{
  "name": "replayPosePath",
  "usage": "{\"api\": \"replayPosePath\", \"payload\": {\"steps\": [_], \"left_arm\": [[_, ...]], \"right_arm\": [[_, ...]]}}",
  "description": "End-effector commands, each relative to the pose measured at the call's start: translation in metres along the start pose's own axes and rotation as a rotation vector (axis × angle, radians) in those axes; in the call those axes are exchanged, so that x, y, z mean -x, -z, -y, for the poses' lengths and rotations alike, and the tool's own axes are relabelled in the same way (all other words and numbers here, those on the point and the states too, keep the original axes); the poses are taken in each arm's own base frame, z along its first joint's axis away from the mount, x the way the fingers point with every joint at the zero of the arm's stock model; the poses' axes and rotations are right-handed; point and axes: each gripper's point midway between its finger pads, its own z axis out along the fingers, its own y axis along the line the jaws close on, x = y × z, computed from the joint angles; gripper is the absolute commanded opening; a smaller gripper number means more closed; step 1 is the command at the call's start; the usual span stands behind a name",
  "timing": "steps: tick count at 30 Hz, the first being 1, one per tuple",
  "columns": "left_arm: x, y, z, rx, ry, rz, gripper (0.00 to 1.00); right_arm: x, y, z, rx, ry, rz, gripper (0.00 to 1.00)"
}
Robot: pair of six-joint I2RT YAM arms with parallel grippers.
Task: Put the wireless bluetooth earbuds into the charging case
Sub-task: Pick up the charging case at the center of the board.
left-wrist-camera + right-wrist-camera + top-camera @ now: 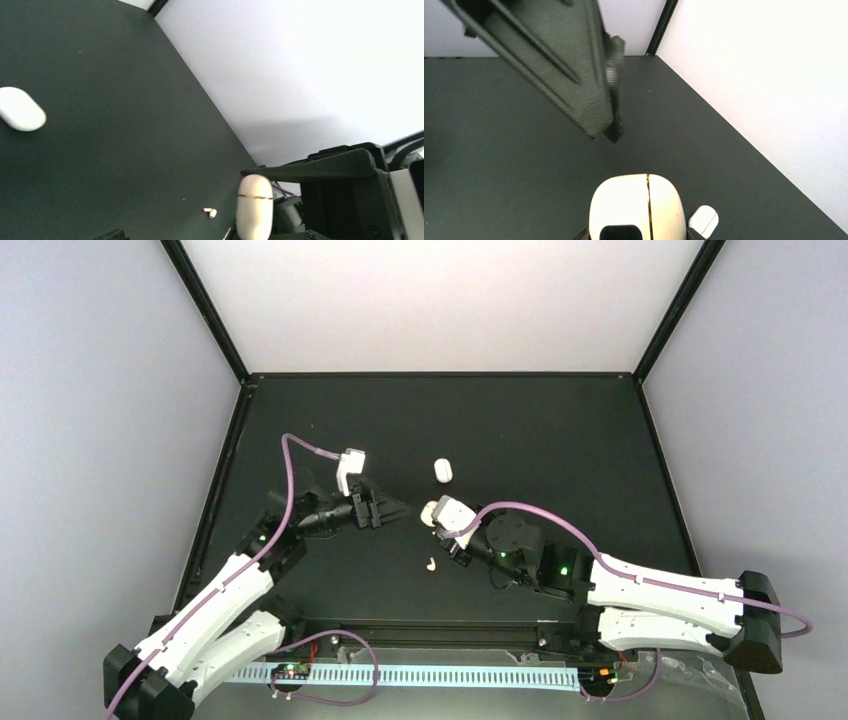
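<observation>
right claw holds a cream lump, charging case loose on the bench

top view: the right claw [437, 520] grips a cream lump [427, 510]; the left claw [400, 508] is just beside it, and i cannot tell how wide it stands. the white charging case [442, 470] lies on the bench [560, 440] near them, one earbud [430, 564] nearer the bases. left wrist: the charging case [20, 108] lies well apart from the lump [255, 207], which has a thin gold seam, earbud [212, 213] beside it. right wrist: the lump [639, 205] is clamped at the bottom edge, charging case [704, 220] beyond.
</observation>
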Motion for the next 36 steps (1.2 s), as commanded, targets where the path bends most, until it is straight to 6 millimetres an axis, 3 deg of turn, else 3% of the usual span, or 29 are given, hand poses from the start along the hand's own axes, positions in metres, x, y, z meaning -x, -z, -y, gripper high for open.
{"api": "replayPosePath", "payload": {"steps": [1, 14, 20, 31, 36], "left_arm": [[0.007, -0.007, 0.031, -0.118, -0.051, -0.020, 0.91], [-0.011, -0.028, 0.042, -0.202, -0.030, -0.124, 0.72], [-0.020, -0.038, 0.045, -0.228, -0.018, -0.163, 0.54], [-0.026, -0.042, 0.045, -0.240, -0.007, -0.172, 0.37], [-0.026, -0.042, 0.044, -0.237, -0.010, -0.164, 0.21]], "right_arm": [[0.005, 0.006, 0.003, -0.049, 0.074, -0.001, 0.32], [0.017, 0.002, -0.003, -0.055, 0.116, 0.018, 0.32], [0.022, -0.001, -0.005, -0.052, 0.125, 0.028, 0.32], [0.029, -0.004, -0.009, -0.043, 0.130, 0.045, 0.32], [0.030, -0.004, -0.010, -0.036, 0.129, 0.044, 0.32]]}}
